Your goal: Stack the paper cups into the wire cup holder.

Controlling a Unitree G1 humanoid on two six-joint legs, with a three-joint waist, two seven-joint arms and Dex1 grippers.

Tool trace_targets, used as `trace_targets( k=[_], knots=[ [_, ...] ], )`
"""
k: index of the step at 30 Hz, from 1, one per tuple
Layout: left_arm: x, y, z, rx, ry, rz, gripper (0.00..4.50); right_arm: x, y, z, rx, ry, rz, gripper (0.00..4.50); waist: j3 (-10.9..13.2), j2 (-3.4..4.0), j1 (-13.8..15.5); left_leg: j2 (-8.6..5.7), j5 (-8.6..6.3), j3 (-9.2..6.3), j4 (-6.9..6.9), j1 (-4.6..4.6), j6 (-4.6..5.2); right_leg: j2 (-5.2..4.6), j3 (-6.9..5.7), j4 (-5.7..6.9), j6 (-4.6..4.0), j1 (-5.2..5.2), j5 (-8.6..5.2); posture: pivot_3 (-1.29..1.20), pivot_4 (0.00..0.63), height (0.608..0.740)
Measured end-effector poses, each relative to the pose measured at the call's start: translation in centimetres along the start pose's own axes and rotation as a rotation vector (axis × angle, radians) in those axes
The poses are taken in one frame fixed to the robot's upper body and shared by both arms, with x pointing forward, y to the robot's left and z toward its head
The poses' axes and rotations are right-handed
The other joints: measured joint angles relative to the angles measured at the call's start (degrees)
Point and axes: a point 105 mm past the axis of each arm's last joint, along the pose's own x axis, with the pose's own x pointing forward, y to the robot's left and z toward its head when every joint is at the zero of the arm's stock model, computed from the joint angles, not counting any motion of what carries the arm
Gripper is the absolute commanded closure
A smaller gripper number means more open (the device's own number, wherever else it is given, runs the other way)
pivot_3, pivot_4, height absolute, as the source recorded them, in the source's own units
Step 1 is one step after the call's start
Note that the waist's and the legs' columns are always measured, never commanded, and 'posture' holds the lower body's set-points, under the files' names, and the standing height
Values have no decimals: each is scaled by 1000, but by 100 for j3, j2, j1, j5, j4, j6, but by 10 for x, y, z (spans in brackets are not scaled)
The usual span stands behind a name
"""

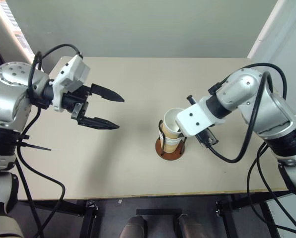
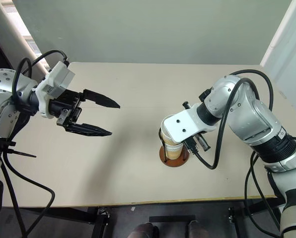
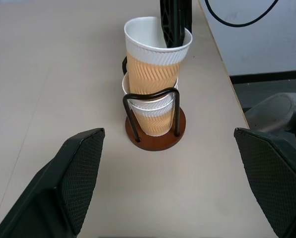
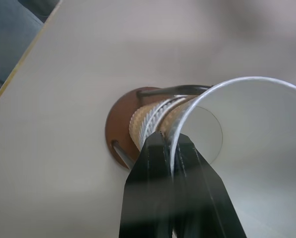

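Item, nearest the front table edge: wire cup holder (image 1: 170, 148), a reddish-brown disc base with thin black wire arches, standing on the right half of the table. Contents: paper cups nested inside it; two white rims are visible in the lower stack within the arches, and a top paper cup (image 3: 155, 62) sits partly seated above them, tilted, its rim well clear of the wires. Right gripper (image 4: 172, 148): fingers pressed together, pinching the wall of the top paper cup at its rim, one finger inside and one outside. Left gripper (image 1: 102, 107): fingers spread wide, holding nothing, hovering over the left half of the table, well apart from the holder and aimed toward it. Step in hand, as judged: seating the last cup. To do it well, the cup should probably be brought upright over the stack's axis, pressed straight down until it nests, and the pinch released without dragging the rim sideways; a tilted push risks tipping the light holder. Surface: pale beige table (image 1: 128, 163), matte, otherwise bare. Beyond: a plain grey-green wall (image 1: 138, 25) along the far edge, a white panel (image 1: 282, 34) at the far right.
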Motion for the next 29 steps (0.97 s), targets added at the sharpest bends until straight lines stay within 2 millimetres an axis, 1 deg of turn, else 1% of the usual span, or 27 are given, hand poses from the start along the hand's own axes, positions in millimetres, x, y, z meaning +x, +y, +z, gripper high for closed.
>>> trace_targets(
  k=[2, 3, 10, 13, 14, 15, 16, 17, 18, 19, 20, 22, 25, 27, 29],
  knots=[
    [1, -2, -2, -7, 4, -7, 0, 0, 0, 0, -4, 0, 3, 3895, 0, 0, 0, 1, 0, -1, -1, 0, 0, 0, -1, 1, -1, 0, -1, 0, 150, 740],
    [2, -2, -2, -8, 5, -8, 0, 0, 0, 0, -7, 0, 4, 3597, 0, 0, 0, 1, 0, -1, -1, 0, 0, 1, -2, 1, -2, 0, -1, 0, 150, 740],
    [0, -4, -6, -17, 29, -3, 0, 6, -1, 4, -10, -24, 5, 1031, 0, 0, -5, 1, 0, -1, -1, 2, 1, 1, -3, 7, -4, -1, -1, 0, 150, 740],
    [-1, -4, -6, -19, 32, 0, 0, 8, -7, 7, 25, -63, -20, 9, 0, 0, -9, 2, 0, -1, -1, 3, 1, 1, -3, 10, -5, -1, -1, 0, 150, 740],
    [-1, -4, -6, -19, 34, 1, 0, 7, -10, 8, 53, -85, -37, 9, 0, 0, -9, 1, 0, -2, -1, 2, 1, 1, -2, 11, -6, -3, -1, 0, 150, 740],
    [-1, -3, -6, -22, 36, 4, 0, 1, -16, 9, 111, -130, -72, 9, 0, 0, -8, 1, 0, -1, -1, 1, 1, 1, -2, 14, -9, -5, -3, 0, 150, 740],
    [-2, -3, -6, -24, 36, 7, 0, -9, -23, 9, 151, -153, -116, 9, 0, 0, -7, 1, 0, -1, -1, -2, 1, 1, -2, 15, -10, -8, -4, 0, 150, 740],
    [-4, -2, -6, -27, 39, 16, 0, -25, -32, 10, 198, -190, -185, 9, 0, -1, -7, 1, 0, -1, -1, -3, 0, 0, -2, 19, -16, -10, -7, 0, 150, 740],
    [-5, 0, -6, -27, 41, 25, 0, -34, -37, 10, 217, -208, -224, 9, 0, -2, -7, 1, 0, -1, -2, -3, 0, 1, -3, 20, -20, -11, -9, 0, 150, 740],
    [-10, 4, -5, -20, 41, 55, 0, -49, -44, 10, 270, -257, -295, 9, 0, -4, -7, 1, 0, -2, -2, -3, 0, 1, -4, 24, -27, -12, -14, 0, 150, 740],
    [-16, 9, -2, -10, 42, 96, 0, -62, -48, 9, 323, -298, -352, 9, 0, -7, -6, 1, 2, -2, -4, -2, -4, 1, -3, 26, -30, -14, -16, 0, 150, 740],
    [-28, 18, 8, 13, 36, 177, 0, -77, -50, 5, 431, -370, -411, 9, -1, -11, -5, 1, 5, -1, -10, -2, -10, 1, -5, 28, -41, -15, -22, 0, 150, 740],
    [-41, 30, 19, 19, 8, 285, 0, -86, -47, -7, 559, -414, -467, 9, -1, -11, -5, 0, 14, 1, -28, 4, -26, 0, -2, 29, -43, -19, -24, 0, 150, 740],
    [-44, 35, 17, -3, 2, 333, 0, -84, -43, -18, 633, -406, -486, 9, 0, -10, -6, 0, 22, 2, -48, 12, -37, -3, -1, 31, -43, -21, -24, 0, 150, 740],
    [-45, 38, 14, -19, 1, 356, 0, -83, -39, -22, 674, -410, -498, 9, 0, -10, -6, 1, 30, 1, -63, 12, -49, -2, -2, 36, -31, -30, -17, 0, 150, 740]
  ],
)
